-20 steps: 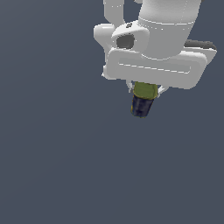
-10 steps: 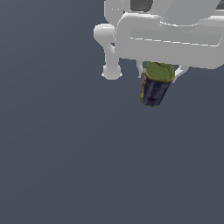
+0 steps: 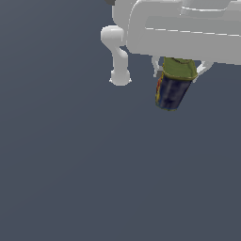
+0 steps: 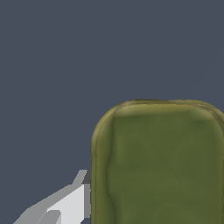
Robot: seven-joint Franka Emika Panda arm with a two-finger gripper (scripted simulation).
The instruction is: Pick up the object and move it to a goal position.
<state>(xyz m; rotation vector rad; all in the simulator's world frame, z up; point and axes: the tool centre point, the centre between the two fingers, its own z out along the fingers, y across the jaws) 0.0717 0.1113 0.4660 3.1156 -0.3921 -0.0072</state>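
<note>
The object (image 3: 173,87) is a small can with an olive-green top and a dark navy body with red and yellow marks. It hangs tilted below the white gripper (image 3: 179,70) near the top of the exterior view, towards its right. The gripper is shut on the object, its thin fingers (image 3: 156,66) flanking the green top. In the wrist view the olive-green top of the object (image 4: 159,164) fills much of the picture, with one white finger (image 4: 65,205) pressed against its side. No goal marker shows.
A plain dark grey-blue floor (image 3: 94,179) lies below everything. A white arm link (image 3: 117,56) hangs down at the exterior view's left of the gripper.
The gripper has carried the object upward and toward the exterior view's right, and it looms larger in the view. The object stays held between the fingers.
</note>
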